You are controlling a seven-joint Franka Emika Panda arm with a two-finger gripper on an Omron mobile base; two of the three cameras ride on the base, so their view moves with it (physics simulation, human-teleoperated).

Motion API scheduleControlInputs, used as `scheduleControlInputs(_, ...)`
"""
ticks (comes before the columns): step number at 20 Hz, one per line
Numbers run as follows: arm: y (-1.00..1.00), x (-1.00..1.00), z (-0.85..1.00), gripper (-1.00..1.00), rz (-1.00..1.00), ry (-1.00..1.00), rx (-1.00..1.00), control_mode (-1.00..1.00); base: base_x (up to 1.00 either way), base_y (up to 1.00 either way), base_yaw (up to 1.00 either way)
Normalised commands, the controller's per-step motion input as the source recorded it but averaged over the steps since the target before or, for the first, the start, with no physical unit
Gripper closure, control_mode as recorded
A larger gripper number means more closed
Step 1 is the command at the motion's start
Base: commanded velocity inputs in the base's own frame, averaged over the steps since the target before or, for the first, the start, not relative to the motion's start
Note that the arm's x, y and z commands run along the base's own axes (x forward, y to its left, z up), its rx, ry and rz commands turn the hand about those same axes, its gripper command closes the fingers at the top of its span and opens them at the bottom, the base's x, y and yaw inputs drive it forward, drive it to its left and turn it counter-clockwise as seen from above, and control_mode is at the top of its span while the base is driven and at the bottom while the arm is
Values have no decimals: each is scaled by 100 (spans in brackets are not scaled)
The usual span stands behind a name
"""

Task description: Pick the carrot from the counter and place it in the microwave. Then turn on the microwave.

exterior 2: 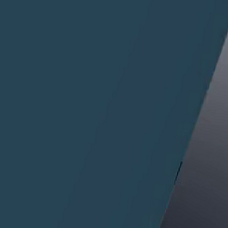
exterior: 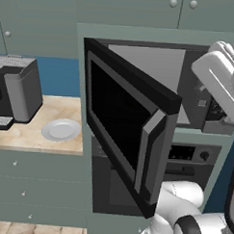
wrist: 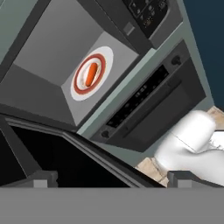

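Inside the open microwave (wrist: pixel 65 52) lies the carrot (wrist: pixel 90 74); pincer (wrist: pixel 111 179) spread apart, empty.

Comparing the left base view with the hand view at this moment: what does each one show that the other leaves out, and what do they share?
The left base view alone has the beige marble counter, a round grey plate on it, and a grey toaster-like appliance beside that.

The hand view alone has the small orange carrot, lying on a red-ringed white turntable on the oven cavity floor.

Both show the wide black microwave with its dark-windowed door swung open, its keypad, and the black oven under it.
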Motion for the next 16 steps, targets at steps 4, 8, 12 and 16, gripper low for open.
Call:
scheduleControlInputs(4, 38, -28, 0, -100, 1, 0, -14, -100, 0, 0, 0)
scheduleControlInputs(8, 36, -20, 0, -100, 0, 0, -13, -100, 0, 0, 0)
scheduleControlInputs(12, 34, -21, 0, -100, 0, 0, -13, -100, 0, 0, 0)
scheduleControlInputs(16, 37, -23, 0, -100, 0, 0, -13, -100, 0, 0, 0)
